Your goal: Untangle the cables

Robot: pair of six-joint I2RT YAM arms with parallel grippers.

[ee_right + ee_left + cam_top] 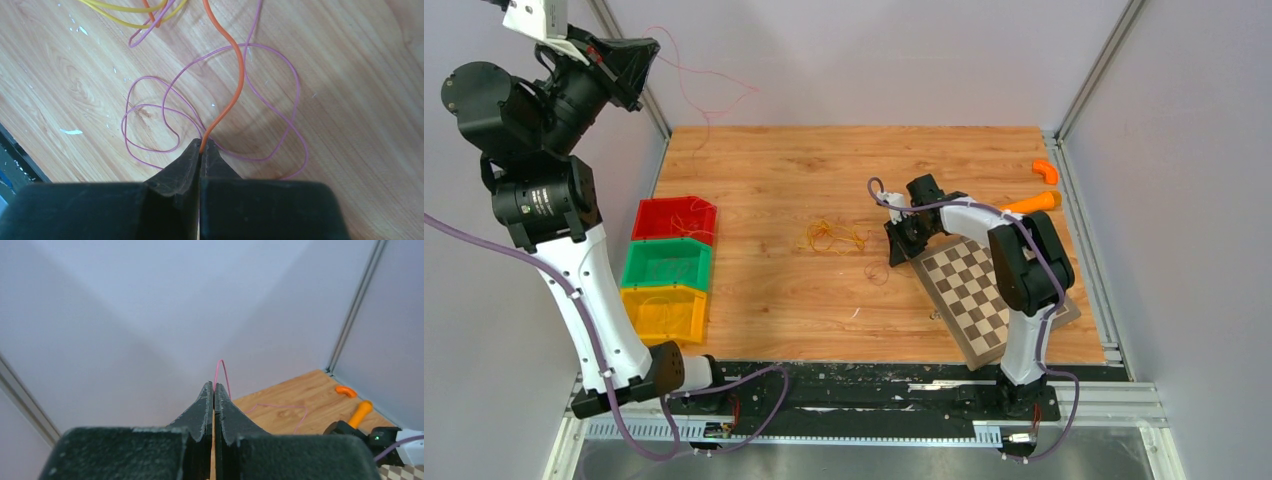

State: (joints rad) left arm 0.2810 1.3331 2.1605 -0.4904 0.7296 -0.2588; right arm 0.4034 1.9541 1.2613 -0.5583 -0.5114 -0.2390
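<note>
so the cables are split up: the main tangle [834, 237] of yellow and orange strands sits about mid-table on the wooden table [774, 300], and just to its right, nearer the arms, there's a thin purple cable [298, 87] lying in a few loose overlapping loops. An orange cable [240, 80] snakes across those purple loops and runs straight into the right gripper [201, 147], which is pinched fully closed on its end, tips down close to the wood. A yellow cable [125, 9] curls at the top edge of that wrist view, crossing the orange and purple strands. The left gripper [214, 390] is way up high in the back-left corner, jaws clamped tight together with a pinkish-red cable [220, 360] poking up out of the tips in a little arch, and the rest trails down across the back wall to the far edge of the table. Whether it ends up in the tangle I can't tell. On the left are three small bins in a row: red bin [674, 218], green bin [667, 264], yellow bin [664, 312]. A checkerboard [969, 285] lies under the right arm, and two orange plastic pieces [1036, 202] sit near the far right edge.
</note>
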